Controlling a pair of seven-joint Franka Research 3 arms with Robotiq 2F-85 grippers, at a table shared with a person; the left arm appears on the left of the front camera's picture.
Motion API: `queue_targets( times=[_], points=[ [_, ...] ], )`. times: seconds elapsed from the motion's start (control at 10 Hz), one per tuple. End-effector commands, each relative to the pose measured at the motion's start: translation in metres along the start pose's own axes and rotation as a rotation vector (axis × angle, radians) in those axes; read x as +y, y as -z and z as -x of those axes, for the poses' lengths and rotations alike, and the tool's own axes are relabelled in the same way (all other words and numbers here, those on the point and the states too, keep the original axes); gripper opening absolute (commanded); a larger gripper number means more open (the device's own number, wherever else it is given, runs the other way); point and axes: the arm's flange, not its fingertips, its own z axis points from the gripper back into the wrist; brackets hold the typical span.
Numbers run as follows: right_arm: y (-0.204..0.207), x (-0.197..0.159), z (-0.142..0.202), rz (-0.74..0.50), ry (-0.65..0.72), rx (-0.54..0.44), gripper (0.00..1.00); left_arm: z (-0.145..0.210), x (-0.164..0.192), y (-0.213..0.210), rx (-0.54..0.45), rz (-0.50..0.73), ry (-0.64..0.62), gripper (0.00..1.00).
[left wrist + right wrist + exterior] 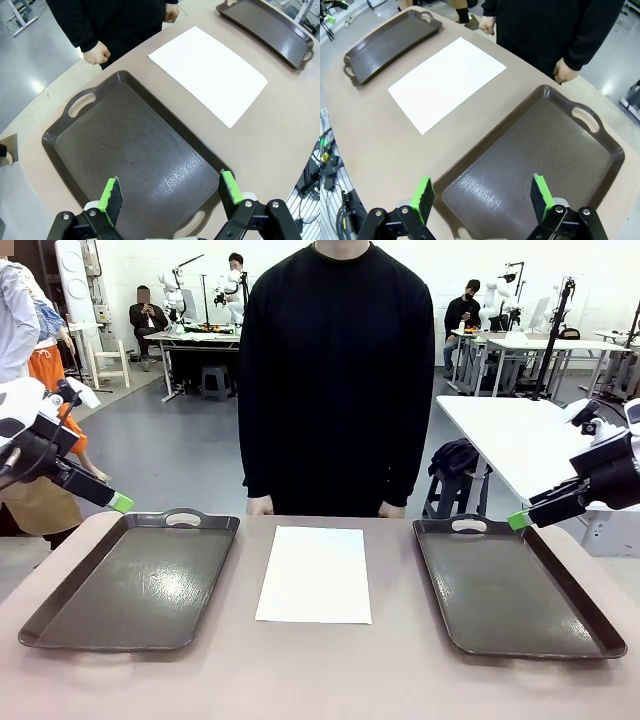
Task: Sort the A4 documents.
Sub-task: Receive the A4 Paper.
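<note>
A white A4 document (314, 574) lies flat on the table's middle, between two dark brown handled trays; it shows again as the sheet (208, 73) in the left wrist view and the sheet (447, 82) in the right wrist view. My left gripper (171, 194) hovers open above the left tray (135, 581), nothing between its green pads. Over the right tray (512, 584) my right gripper (482, 194) also hangs open and holds nothing. In the front view the left gripper (118, 502) and right gripper (520, 518) sit high at the picture's sides.
A person in a black top stands at the table's far edge, with both hands hanging down at the sides. Both trays hold nothing. A white table (520, 440) stands behind at the right.
</note>
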Motion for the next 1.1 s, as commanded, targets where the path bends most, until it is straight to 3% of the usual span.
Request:
queue_targets(
  times=[0.0,1.0],
  points=[
    [0.0004,0.0005,0.0006,-0.008,-0.007,-0.004,1.00,0.0001,0.0009,0.0002,-0.006,0.002,-0.002,1.00],
    [0.0004,0.0005,0.0006,-0.008,-0.007,-0.004,1.00,0.0001,0.0009,0.0002,-0.006,0.002,-0.002,1.00]
  ],
)
